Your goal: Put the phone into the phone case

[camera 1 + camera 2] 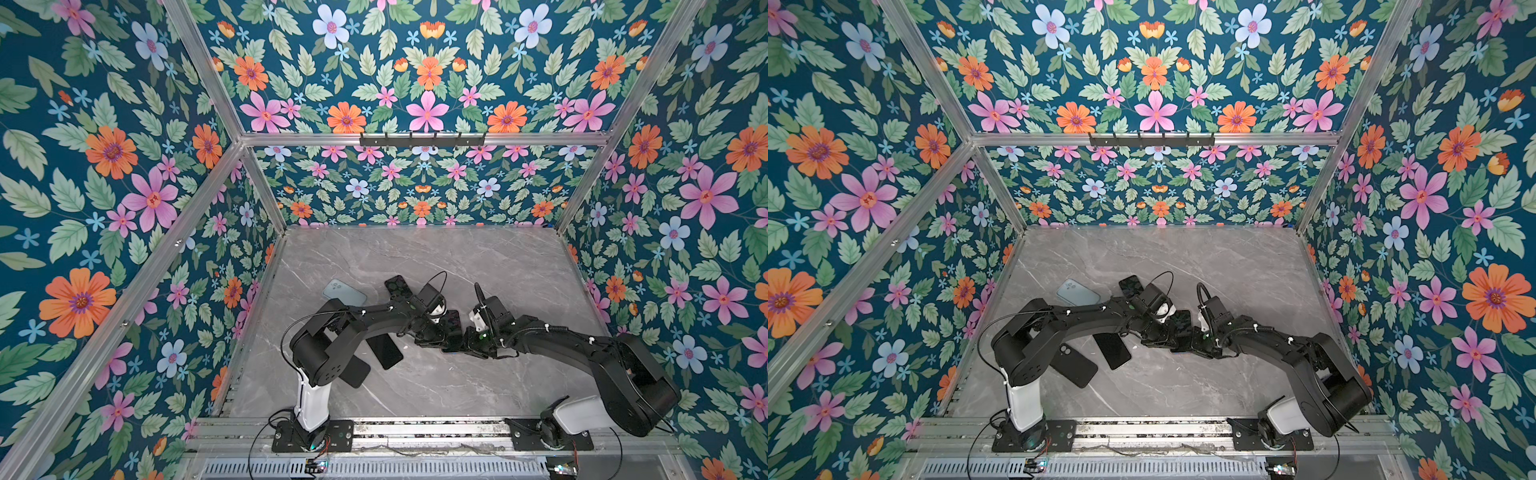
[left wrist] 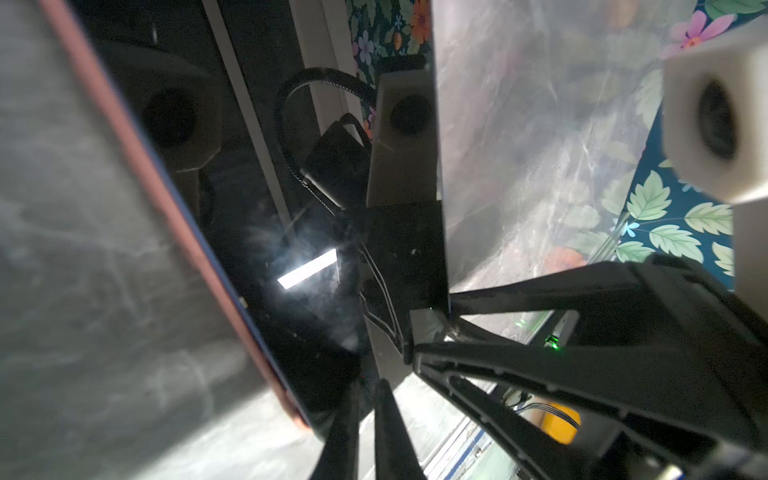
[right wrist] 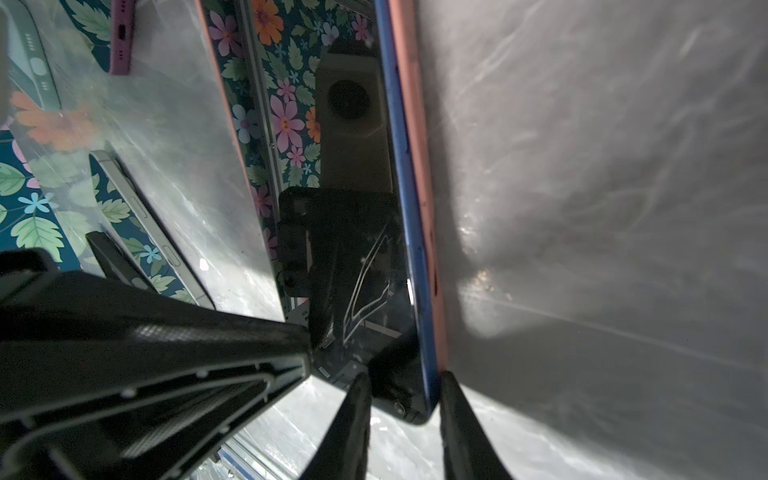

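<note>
Two claws meet nose to nose about the middle of the grey marbled surface [image 1: 478, 266], and the phone [image 1: 454, 321] lies flat between them, dark screen up. Round it sits the phone case [image 3: 412, 124], salmon pink. In the right wrist view the phone's blue side runs tight along that pink rim, though I cannot tell whether it is pressed fully home.

The left claw [image 2: 370, 384] is clenched, its two fingers set nearly together with their tips at one end of the phone, just beside the corner of the screen. The right claw [image 3: 402, 380] stands partly spread at a corner of the phone. One finger [image 3: 351, 419] is over the glass, its partner is outside the pink rim, and the corner sits between them. Whether they squeeze that corner or only straddle it, I cannot make out.

Off toward the surface's left edge a grey-green handset [image 1: 345, 293] lies back up. A black handset [image 1: 400, 286] pokes out from under the left arm [image 1: 374, 320]. Nearer the front edge a dark-screened handset [image 1: 384, 352] lies beside a black slab [image 1: 1073, 366] with a camera corner showing, partly under that arm.
</note>
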You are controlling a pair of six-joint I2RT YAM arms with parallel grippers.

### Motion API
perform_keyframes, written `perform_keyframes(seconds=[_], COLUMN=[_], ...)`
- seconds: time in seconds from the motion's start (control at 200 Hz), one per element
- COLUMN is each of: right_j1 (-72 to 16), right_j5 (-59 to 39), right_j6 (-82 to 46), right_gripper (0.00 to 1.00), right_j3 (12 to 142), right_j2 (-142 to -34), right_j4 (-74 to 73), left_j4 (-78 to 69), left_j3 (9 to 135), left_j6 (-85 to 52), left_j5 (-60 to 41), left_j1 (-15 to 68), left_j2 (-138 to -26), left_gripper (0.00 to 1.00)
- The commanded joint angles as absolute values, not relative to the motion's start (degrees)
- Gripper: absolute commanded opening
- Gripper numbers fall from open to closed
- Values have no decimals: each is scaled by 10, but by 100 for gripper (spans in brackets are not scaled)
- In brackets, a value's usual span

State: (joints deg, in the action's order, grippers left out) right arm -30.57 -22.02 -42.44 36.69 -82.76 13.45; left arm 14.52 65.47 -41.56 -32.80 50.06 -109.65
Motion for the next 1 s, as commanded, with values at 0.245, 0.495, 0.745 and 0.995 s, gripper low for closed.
perform_keyframes(seconds=[0.245,0.495,0.745,0.995], right_j1=[-308,-308,-308,-308], right_j5=[-220,-207,-213,-214], right_j6=[-422,-409,-404,-405], right_gripper=[29,31,32,32], right_j3=[377,392,401,398], right_j2=[-818,-814,-825,-824], right_j4=[144,165,162,159], left_j4=[209,272,275,263], left_j3=[649,674,682,691], left_j6=[-396,-381,-376,-380], left_j5=[-277,-262,-264,-267], left_j1=[498,498,502,504], left_j2=[-1094,-1064,-1077,-1090], left_gripper=[12,30,31,20])
